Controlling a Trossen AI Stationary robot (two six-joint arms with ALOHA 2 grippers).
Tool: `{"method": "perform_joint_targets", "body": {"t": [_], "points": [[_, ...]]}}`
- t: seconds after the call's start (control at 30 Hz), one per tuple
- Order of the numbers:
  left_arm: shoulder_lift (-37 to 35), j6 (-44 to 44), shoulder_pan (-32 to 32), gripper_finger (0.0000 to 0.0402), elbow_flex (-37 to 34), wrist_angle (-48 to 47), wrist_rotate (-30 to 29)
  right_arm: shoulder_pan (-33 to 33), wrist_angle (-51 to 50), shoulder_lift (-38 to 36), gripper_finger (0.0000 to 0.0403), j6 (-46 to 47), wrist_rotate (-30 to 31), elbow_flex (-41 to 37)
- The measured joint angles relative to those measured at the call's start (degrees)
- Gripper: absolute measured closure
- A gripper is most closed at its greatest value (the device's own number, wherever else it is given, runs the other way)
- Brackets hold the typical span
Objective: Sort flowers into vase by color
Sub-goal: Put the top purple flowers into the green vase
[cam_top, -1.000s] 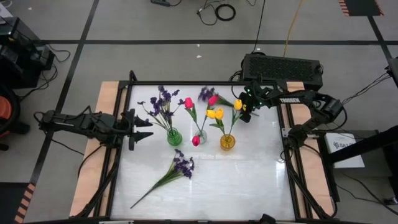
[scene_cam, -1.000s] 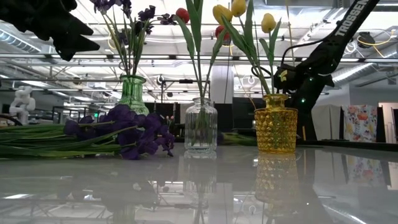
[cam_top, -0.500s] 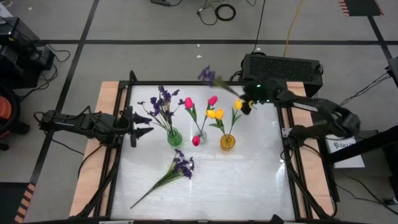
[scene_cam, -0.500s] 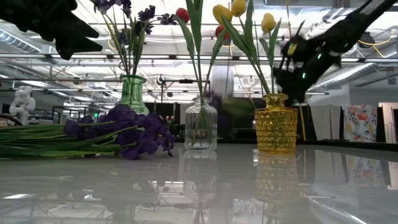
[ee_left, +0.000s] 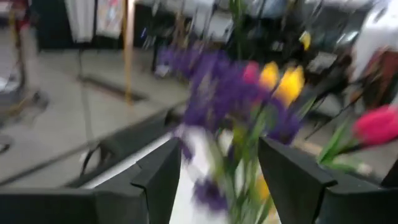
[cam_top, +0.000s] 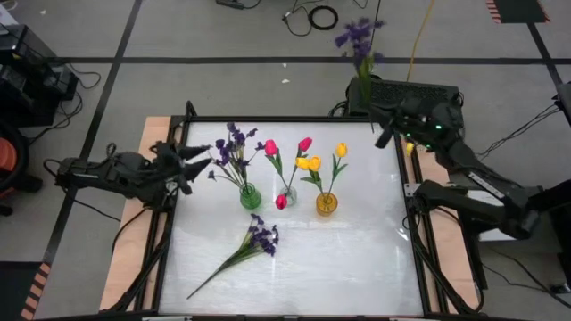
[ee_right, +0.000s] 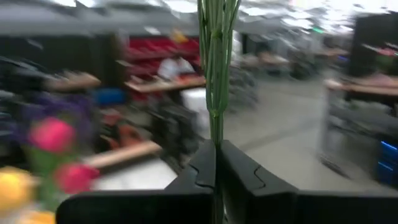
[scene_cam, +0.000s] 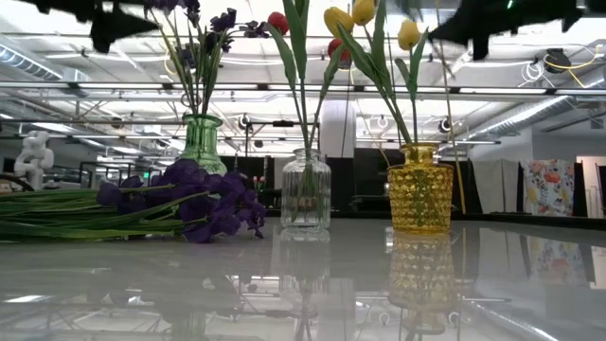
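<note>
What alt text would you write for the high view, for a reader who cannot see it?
From above: the right gripper, shut on a purple sprig, holds it up past the table's far edge. Three vases stand mid-table: green vase with purple sprigs, clear vase with pink tulips, yellow vase with yellow tulips. Another sprig lies flat in front; the left gripper is open near the green vase.

Overhead: straight down on the whole table (cam_top: pixel 294 259). Low: level across it, close to the yellow vase (scene_cam: pixel 420 188), also seen overhead. Wrist views: forward past own fingers.

Grey floor (cam_top: pixel 223 36); coiled cables (cam_top: pixel 317 15)
</note>
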Motion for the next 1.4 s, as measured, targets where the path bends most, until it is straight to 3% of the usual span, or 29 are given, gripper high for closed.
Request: {"method": "perform_joint_targets", "body": {"t": [0.13, 0.3, 0.53, 0.73, 0.9, 1.1, 1.23, 1.4], "points": [[0.62, 4.98, 0.00, 0.0183, 0.06, 9.93, 3.60, 3.89, 0.61, -0.37, 0.0403, 2.63, -4.45, 4.29], [4.16, 8.99, 0.00, 0.0183, 0.06, 20.04, 6.95, 11.08, 5.58, 2.19, 0.0403, 4.15, -4.25, 8.06], [9.75, 14.09, 0.00, 0.0183, 0.06, 32.02, 9.84, 22.19, 21.80, 9.46, 0.0402, 4.21, -2.79, 8.88], [10.77, 17.09, -0.02, 0.0183, 2.45, 33.08, 14.17, 30.88, 31.90, 17.04, 0.0402, 1.96, -1.05, 8.88], [11.05, 21.58, -0.01, 0.0183, 8.61, 31.80, 15.89, 36.71, 36.74, 21.58, 0.0402, -0.03, 2.86, 8.88], [16.71, 21.09, -0.08, 0.0183, 12.78, 29.21, 25.51, 43.50, 38.45, 26.02, 0.0402, -4.08, 9.68, 9.66], [22.95, 21.11, -0.51, 0.0183, 12.76, 31.63, 23.86, 47.91, 38.04, 29.88, 0.0402, -6.78, 14.84, 12.01], [29.62, 21.11, -2.12, 0.0183, 12.85, 38.67, 22.78, 51.99, 37.74, 35.40, 0.0402, -7.03, 16.65, 15.27]]}}
